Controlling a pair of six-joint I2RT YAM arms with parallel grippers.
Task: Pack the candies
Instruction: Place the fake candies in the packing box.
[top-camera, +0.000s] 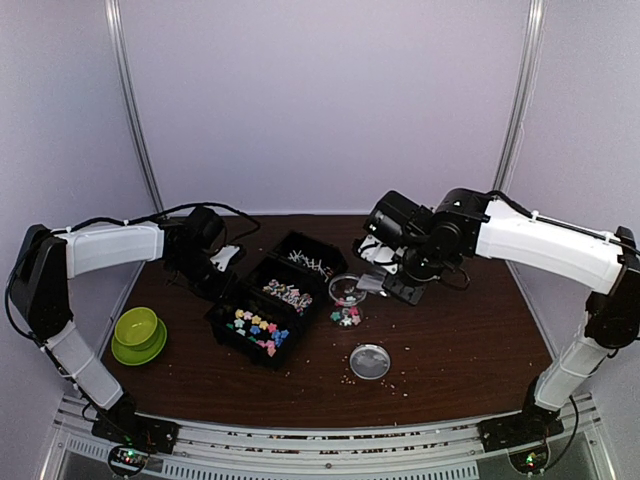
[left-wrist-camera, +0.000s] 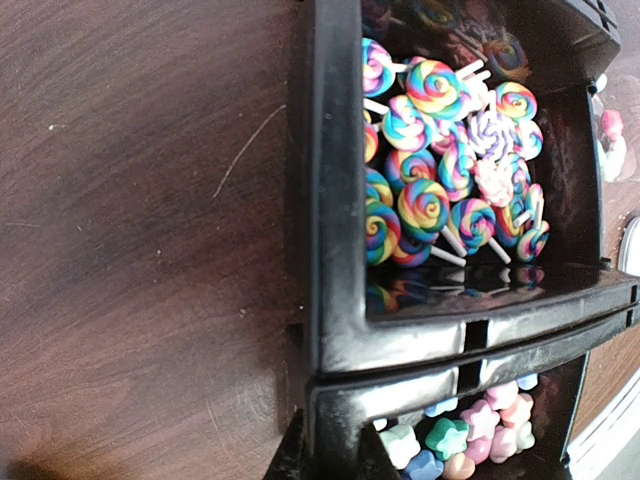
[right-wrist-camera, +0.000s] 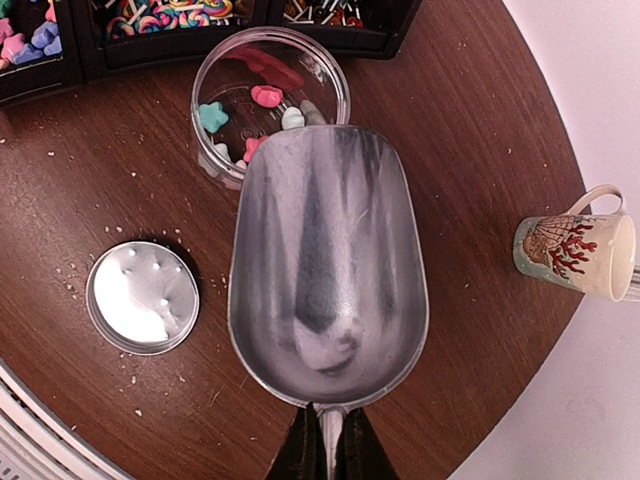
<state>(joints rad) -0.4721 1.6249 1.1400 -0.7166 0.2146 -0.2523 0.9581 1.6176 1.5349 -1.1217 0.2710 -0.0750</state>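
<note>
A black three-part tray (top-camera: 243, 298) holds the candies: pastel star bits (top-camera: 258, 330) in the near part, swirl lollipops (top-camera: 288, 294) in the middle, more stick pieces (top-camera: 310, 262) at the far end. My left gripper (left-wrist-camera: 335, 455) is shut on the tray's side wall (left-wrist-camera: 335, 250), beside the lollipops (left-wrist-camera: 430, 180) and star bits (left-wrist-camera: 470, 440). My right gripper (right-wrist-camera: 327, 440) is shut on the handle of an empty metal scoop (right-wrist-camera: 325, 260). The scoop's tip lies over a clear round jar (right-wrist-camera: 205, 150) with a few candies (right-wrist-camera: 265, 96) inside.
The jar's lid (right-wrist-camera: 142, 297) lies flat left of the scoop, in front of the jar (top-camera: 347, 300). A patterned mug (right-wrist-camera: 570, 255) stands at the table's right edge. A green bowl on a saucer (top-camera: 138, 330) sits at the left. Pale crumbs are scattered around.
</note>
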